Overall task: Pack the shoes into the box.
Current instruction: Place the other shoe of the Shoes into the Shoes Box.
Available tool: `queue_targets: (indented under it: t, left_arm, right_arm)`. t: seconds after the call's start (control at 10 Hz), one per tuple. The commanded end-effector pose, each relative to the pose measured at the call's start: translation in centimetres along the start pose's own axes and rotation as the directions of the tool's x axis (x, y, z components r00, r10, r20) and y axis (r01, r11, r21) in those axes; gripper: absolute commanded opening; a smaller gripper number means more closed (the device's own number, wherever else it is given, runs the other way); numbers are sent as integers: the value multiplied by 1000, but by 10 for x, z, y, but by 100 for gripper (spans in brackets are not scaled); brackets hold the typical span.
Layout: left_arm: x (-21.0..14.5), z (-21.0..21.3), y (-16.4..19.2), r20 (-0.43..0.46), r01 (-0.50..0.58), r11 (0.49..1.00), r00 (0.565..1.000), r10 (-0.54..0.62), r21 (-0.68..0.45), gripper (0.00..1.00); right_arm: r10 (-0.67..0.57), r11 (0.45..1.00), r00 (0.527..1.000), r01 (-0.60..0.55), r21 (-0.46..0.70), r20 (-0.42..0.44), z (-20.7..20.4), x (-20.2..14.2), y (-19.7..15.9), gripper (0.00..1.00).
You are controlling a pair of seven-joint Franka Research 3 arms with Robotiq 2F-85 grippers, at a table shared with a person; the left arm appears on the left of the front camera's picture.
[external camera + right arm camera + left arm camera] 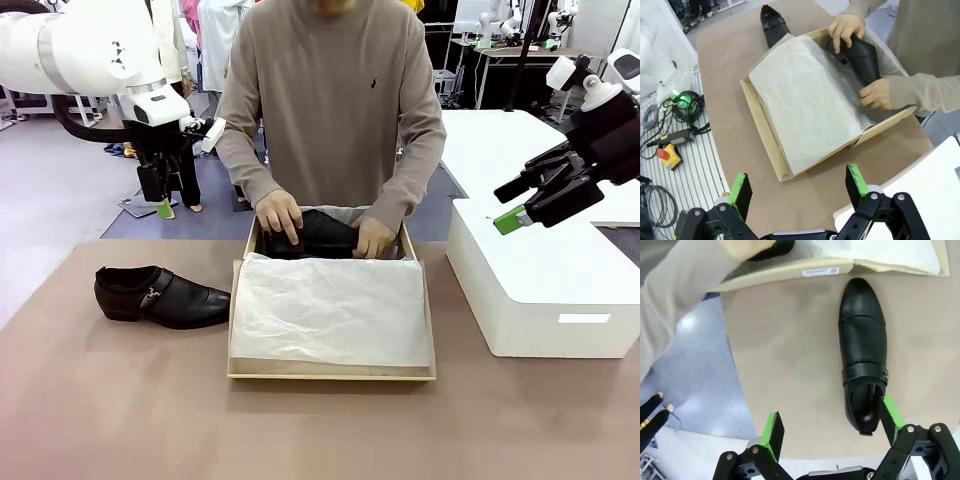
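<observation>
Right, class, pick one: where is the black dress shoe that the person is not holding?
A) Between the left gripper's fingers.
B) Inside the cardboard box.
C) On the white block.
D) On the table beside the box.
D: the loose shoe lies on the table to the left of the cardboard box, while the person's hands hold the other shoe in the box.

Bright, even overhead light, soft shadows; the shoe [863, 340] gleams faintly; the sleeve [675, 305] at ten o'clock is blurred.
</observation>
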State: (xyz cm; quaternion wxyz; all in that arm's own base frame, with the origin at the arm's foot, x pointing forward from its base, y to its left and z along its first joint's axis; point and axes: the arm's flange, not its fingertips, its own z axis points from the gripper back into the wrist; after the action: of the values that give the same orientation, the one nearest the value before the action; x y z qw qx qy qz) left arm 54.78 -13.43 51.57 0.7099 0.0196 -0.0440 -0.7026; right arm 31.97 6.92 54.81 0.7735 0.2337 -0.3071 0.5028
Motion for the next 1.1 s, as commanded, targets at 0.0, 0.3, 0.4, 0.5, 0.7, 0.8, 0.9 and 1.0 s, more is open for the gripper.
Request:
queue_targets:
  t: [0.0,0.3,0.4,0.5,0.7,0.8,0.9,1.0]
  left_arm:
    - [2,7,-1,-16,9,1000,1000,-9,6,100]
    - [2,7,-1,-16,9,1000,1000,-9,6,100]
    - [2,7,-1,-16,9,1000,1000,-9,6,100]
    - [2,7,-1,-16,9,1000,1000,-9,6,100]
    - [2,7,-1,-16,9,1000,1000,-9,6,100]
    - [2,7,-1,-16,9,1000,1000,-9,6,100]
    - [2,7,-1,-16,9,1000,1000,-9,6,100]
    - [2,7,-1,-16,9,1000,1000,-9,6,100]
  right_arm:
    - [22,1000,999,-22,15,32,-1,1,-3,100]
    - [22,1000,999,-22,15,32,-1,1,-3,100]
    - [22,1000,999,-22,15,32,-1,1,-3,100]
    - [22,1000,999,-22,15,32,-1,1,-3,100]
    - [22,1000,999,-22,15,32,-1,1,-3,100]
    - [22,1000,999,-22,15,32,-1,1,-3,100]
    - [22,1000,999,-22,15,32,-1,1,-3,100]
    - [22,1000,999,-22,15,32,-1,1,-3,100]
